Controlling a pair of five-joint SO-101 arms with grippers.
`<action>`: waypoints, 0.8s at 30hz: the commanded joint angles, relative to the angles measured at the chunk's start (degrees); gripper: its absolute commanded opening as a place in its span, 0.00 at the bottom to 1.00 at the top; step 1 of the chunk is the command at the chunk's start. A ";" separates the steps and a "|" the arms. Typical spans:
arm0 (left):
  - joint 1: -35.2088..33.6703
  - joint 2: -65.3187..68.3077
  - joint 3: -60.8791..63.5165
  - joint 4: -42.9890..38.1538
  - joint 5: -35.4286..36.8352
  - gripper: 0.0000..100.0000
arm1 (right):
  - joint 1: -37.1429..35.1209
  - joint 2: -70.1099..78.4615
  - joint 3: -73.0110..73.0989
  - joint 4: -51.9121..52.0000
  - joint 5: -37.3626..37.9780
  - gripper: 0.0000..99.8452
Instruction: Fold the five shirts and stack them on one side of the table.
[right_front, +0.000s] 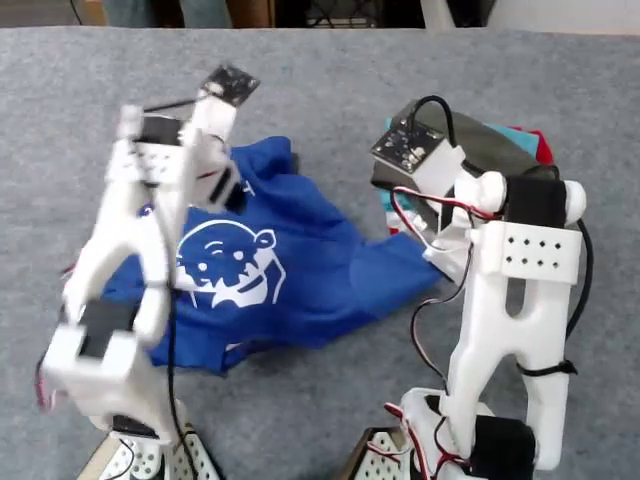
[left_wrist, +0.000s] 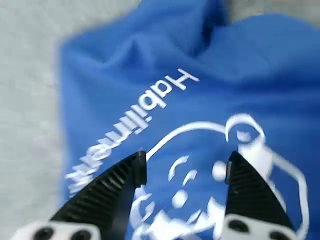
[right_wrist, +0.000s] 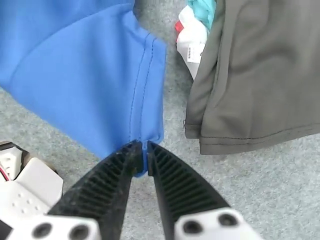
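- Lying crumpled across the middle of the grey table (right_front: 330, 70), the blue shirt (right_front: 300, 270) has its white cartoon print (right_front: 225, 262) face up. One sleeve (right_front: 400, 262) stretches out toward the right arm.
- The left gripper (left_wrist: 186, 157) hangs over the print with its two black ribbed fingers spread wide. Blue cloth shows in the gap between them and they grasp nothing. Whether the tips touch the fabric cannot be told.
- The right gripper (right_wrist: 142, 146) is closed down to a sliver, well above the table. Its fingertips pinch the stitched hem at the corner of the sleeve (right_wrist: 100, 70).
- On the far right part of the table sits a pile of folded shirts (right_front: 500, 150). A dark grey shirt (right_wrist: 260, 75) lies on top, with teal cloth (right_wrist: 202, 10), red cloth (right_wrist: 178, 25) and white cloth (right_wrist: 192, 42) peeking out under its edge.
- The pile lies just beside the pinched sleeve but apart from it. In the right wrist view a strip of bare grey table (right_wrist: 172, 95) runs between the two.
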 joint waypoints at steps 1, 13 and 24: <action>-1.71 12.22 -5.14 -2.55 8.35 0.27 | -0.53 -2.24 -0.31 0.44 0.18 0.01; -20.53 9.93 -10.33 15.12 8.26 0.03 | -5.10 -1.98 -0.22 0.44 0.18 0.01; -35.21 0.18 11.03 14.59 8.18 0.03 | -19.52 -1.19 0.66 0.35 -3.96 0.01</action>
